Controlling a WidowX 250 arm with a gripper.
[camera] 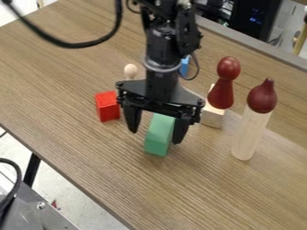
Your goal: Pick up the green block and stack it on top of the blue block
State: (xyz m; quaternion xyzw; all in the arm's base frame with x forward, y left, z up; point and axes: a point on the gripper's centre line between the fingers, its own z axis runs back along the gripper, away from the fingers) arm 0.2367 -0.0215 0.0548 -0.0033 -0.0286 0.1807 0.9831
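Note:
The black gripper (155, 137) hangs over the middle of the table, its fingers spread apart and pointing down. A green block (160, 134) stands between them, close to the right finger, with a gap on its left side; its upper part is partly hidden by the gripper. Just left of the gripper is a red block (107, 106). To the right, a dark red pawn-like piece (221, 87) appears in front of or on a pale wooden block (212, 116); I cannot tell which. Farther right stands a whitish cylinder (247, 134) with a dark red pointed piece (262, 96) at its top.
Behind the gripper are a small round-headed wooden piece (130, 70) and a partly hidden blue object (184, 66). The wooden table's (66, 90) front edge slants down from the left. A black cable loops across the upper left.

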